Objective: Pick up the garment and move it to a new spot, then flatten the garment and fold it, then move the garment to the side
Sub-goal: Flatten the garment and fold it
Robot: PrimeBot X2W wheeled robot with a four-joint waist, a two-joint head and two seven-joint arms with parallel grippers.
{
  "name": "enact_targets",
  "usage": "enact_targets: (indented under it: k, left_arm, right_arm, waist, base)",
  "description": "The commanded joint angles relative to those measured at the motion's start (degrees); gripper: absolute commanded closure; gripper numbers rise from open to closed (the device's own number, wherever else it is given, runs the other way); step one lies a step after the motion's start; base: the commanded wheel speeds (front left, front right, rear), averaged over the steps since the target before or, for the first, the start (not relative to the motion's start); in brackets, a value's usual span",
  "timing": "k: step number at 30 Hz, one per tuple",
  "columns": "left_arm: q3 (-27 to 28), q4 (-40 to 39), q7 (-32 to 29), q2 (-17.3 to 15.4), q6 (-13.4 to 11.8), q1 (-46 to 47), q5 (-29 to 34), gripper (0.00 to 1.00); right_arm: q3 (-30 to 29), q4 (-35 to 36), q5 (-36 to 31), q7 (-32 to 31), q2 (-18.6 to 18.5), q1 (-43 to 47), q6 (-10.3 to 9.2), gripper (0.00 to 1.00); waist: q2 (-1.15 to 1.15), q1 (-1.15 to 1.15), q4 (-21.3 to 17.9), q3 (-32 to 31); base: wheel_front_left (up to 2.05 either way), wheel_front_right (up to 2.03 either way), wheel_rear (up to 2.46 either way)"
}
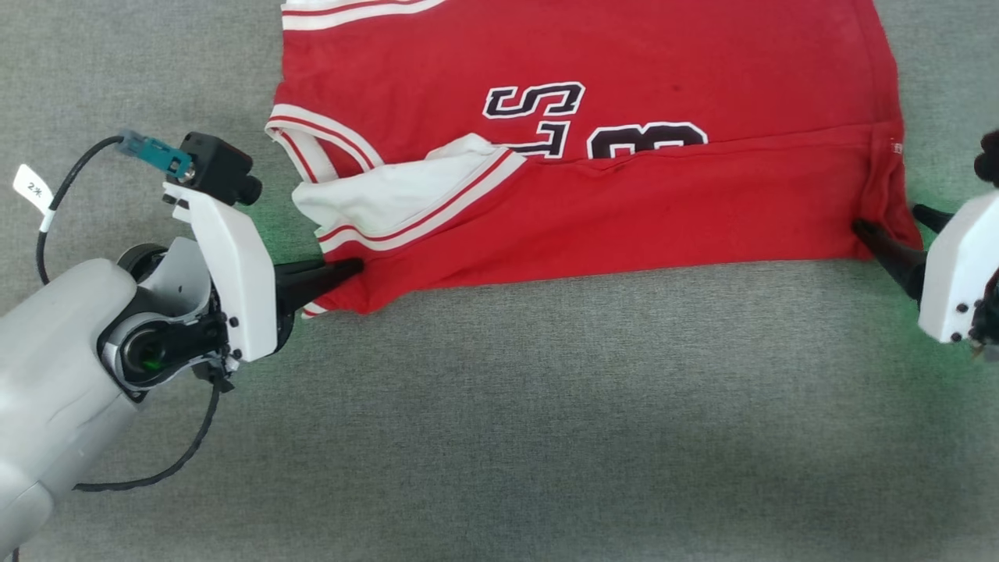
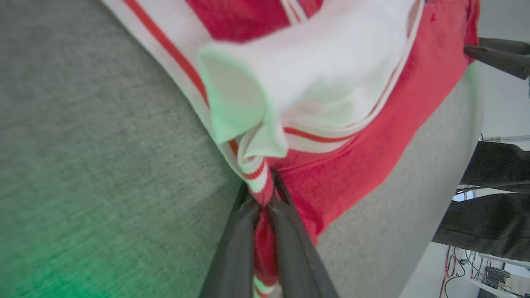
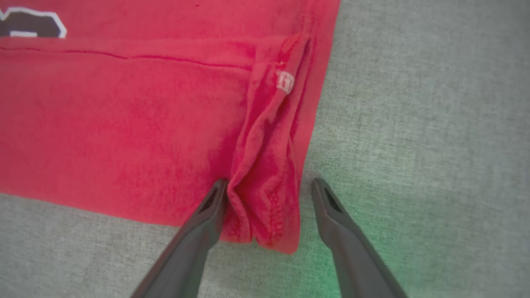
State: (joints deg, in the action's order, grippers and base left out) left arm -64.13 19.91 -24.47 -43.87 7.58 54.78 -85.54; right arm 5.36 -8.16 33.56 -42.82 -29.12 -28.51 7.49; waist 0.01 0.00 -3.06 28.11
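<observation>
Red shirt [image 1: 624,195] is lying part-folded on the grey worktop [image 1: 499,429]. My left hand [image 1: 355,269] is pinching its striped corner, and my right hand [image 1: 888,218] is straddling the opposite corner, fingers spread.

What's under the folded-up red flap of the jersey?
More of the garment: the black print runs under the flap edge, lower part covered. Anything else beneath is hidden. The white sleeve lies on top at its left end.

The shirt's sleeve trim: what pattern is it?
Thin red and white stripes on the sleeve trim, clearest in the left wrist view.
</observation>
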Motion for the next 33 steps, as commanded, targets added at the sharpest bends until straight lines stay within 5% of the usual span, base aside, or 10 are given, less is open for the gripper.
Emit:
enact_targets:
  k: [1,2,3,4,12,27,33]
  left_arm:
    - [-2.49,0.83,-0.25,3.26,-0.61,-2.26,0.82,1.00]
    - [-2.51,0.90,-0.10,3.52,-0.59,-2.19,0.88,1.00]
    - [-2.52,0.93,0.11,3.88,-0.54,-2.07,0.95,1.00]
    - [-2.46,1.10,0.43,4.09,-0.49,-1.96,1.07,1.00]
    - [-1.71,-1.87,3.27,2.26,-0.24,-4.01,0.39,1.00]
    - [-1.10,-20.87,8.74,-11.54,-0.21,-13.35,-1.55,1.00]
    - [-1.47,-22.22,10.70,-11.35,-1.02,-15.28,-1.14,1.00]
  right_arm:
    - [1.63,-1.53,0.44,-3.37,-0.03,-0.04,0.00,0.00]
    - [2.13,-1.93,0.43,-4.77,-0.29,-0.34,0.00,0.41]
    - [2.53,-2.11,0.05,-5.92,-0.77,-0.41,0.00,0.62]
    - [2.76,-2.27,-0.05,-6.61,-0.91,-0.43,0.00,1.00]
    - [0.03,0.55,0.75,-5.59,-1.14,2.50,-0.02,1.00]
    - [-6.53,14.68,3.75,-10.68,-5.55,18.31,-0.01,1.00]
    - [-10.13,18.03,3.49,-9.90,-3.60,22.92,-0.01,1.00]
  waist:
    - [-0.01,0.00,0.43,0.40]
    - [-0.01,0.00,0.63,0.51]
    - [-0.01,0.00,0.96,0.59]
    - [-0.01,0.00,1.15,0.58]
    - [-0.01,0.00,2.21,-1.53]
    - [-0.01,0.00,3.05,-4.76]
    - [-0.01,0.00,3.22,-5.17]
  base:
    - [0.00,0.00,0.00]
    - [0.00,0.00,0.00]
    - [0.00,0.00,0.00]
    - [0.00,0.00,0.00]
    - [0.00,0.00,0.00]
    - [0.00,0.00,0.00]
    - [0.00,0.00,0.00]
